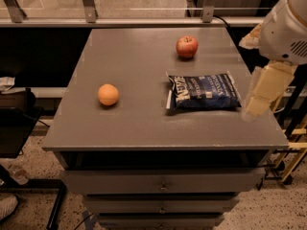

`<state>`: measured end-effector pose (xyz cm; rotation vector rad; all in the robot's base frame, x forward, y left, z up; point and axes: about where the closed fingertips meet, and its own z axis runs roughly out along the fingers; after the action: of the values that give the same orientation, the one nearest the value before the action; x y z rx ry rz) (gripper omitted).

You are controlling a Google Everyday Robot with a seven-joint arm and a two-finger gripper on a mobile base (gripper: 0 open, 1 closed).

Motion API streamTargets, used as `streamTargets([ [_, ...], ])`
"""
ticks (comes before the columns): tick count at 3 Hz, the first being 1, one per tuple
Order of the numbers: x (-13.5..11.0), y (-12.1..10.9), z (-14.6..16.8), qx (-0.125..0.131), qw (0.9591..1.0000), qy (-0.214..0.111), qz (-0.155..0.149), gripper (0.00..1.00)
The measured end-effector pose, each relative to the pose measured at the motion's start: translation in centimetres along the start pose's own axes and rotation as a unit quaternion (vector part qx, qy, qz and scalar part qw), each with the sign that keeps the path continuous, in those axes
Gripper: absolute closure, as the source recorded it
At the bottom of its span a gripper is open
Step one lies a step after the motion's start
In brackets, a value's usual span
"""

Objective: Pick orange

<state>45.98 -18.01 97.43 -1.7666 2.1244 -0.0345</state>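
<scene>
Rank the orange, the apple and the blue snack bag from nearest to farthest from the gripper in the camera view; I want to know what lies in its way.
The gripper hangs off the table's right edge.
1. Blue snack bag: right side of the table, just beside the gripper.
2. Apple: at the back, right of the middle.
3. Orange: left side, clearly the farthest.
</scene>
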Motion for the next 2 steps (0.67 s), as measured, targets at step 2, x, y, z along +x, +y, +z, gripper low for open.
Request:
streamTargets([
  [2,-5.53,-1.24,2.44,-0.001,0.9979,-0.064,-0.015,0.00],
])
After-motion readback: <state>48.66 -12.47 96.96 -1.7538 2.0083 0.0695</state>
